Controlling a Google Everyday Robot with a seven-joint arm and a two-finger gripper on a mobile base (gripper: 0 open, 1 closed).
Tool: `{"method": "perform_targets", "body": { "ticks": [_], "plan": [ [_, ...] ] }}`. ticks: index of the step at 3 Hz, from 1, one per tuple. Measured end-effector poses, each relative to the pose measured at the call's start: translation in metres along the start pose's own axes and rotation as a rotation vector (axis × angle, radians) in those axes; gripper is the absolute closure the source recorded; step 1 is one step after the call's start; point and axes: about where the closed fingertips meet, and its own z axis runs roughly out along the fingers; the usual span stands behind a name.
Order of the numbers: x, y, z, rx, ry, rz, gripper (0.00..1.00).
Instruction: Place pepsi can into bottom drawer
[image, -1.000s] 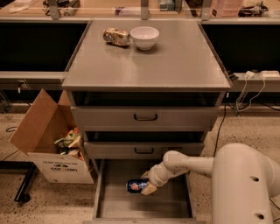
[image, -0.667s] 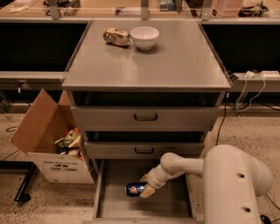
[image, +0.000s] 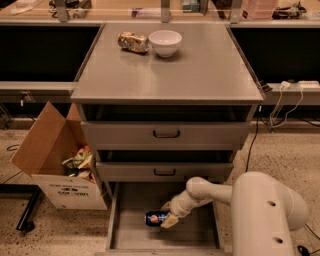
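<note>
Lowered slightly since a second ago, the gripper (image: 167, 218) is reaching into the open bottom drawer (image: 129, 236), near its middle, clenching the pepsi can (image: 155, 218) by its right end. Lying on its side, the can is sticking out toward the gripper's 9 o'clock, low over the drawer floor.

Apparently a robotics lab or workshop: grey metal cabinet (image: 210, 75) on a speckled floor (image: 285, 160) between workbenches (image: 35, 88), cables (image: 287, 107) trailing (a cardboard box (image: 40, 145) beside it), the robot's gripper (image: 167, 218) low in the open bottom drawer (image: 150, 238), clasping a pepsi can (image: 155, 218)
</note>
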Motion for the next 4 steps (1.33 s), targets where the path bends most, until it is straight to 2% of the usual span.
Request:
{"method": "perform_targets", "body": {
  "ticks": [1, 2, 4],
  "plan": [
    [0.022, -0.004, 0.02, -0.021, -0.042, 0.049, 1.0],
    [0.037, -0.008, 0.036, -0.042, -0.071, 0.091, 0.81],
    [0.057, -0.013, 0.06, -0.086, -0.086, 0.145, 0.34]
  ]
}}
